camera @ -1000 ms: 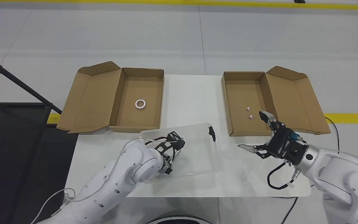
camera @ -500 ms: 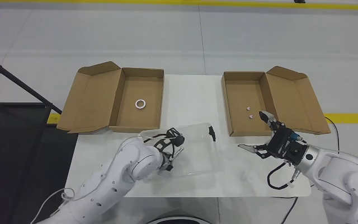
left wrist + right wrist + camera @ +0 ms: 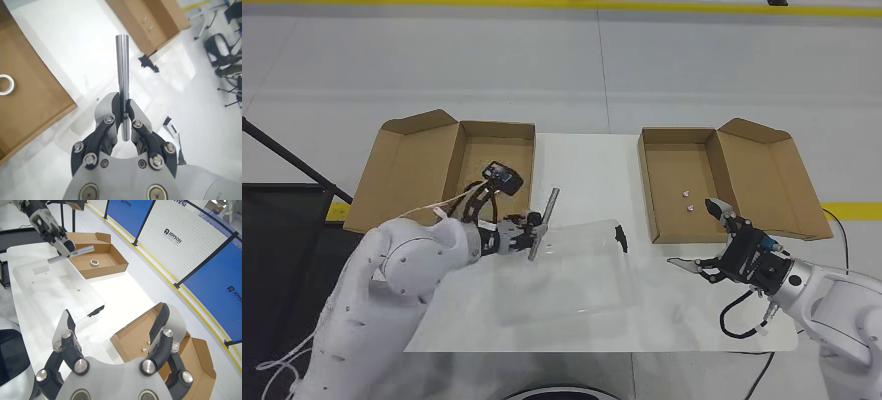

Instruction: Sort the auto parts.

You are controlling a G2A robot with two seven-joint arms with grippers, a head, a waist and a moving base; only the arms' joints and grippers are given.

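Note:
My left gripper [image 3: 533, 224] is shut on a ribbed metal rod [image 3: 545, 210], held in the air between the clear tray [image 3: 572, 290] and the left cardboard box [image 3: 470, 208]. In the left wrist view the rod [image 3: 122, 72] sticks out well past the fingertips [image 3: 115, 103]. A metal ring [image 3: 493, 185] lies in the left box. The right cardboard box [image 3: 674, 222] holds two small screws [image 3: 690, 207]. My right gripper [image 3: 694, 236] hangs open and empty in front of the right box, its pads [image 3: 158, 319] wide apart.
A black clip [image 3: 620, 237] sits at the clear tray's far right corner, close to the right box. Both boxes have their lids folded outward. Bare white table [image 3: 587, 170] lies between the boxes.
The left arm has risen out of the clear tray with the rod and swung left and back toward the left box. The right arm has not moved.

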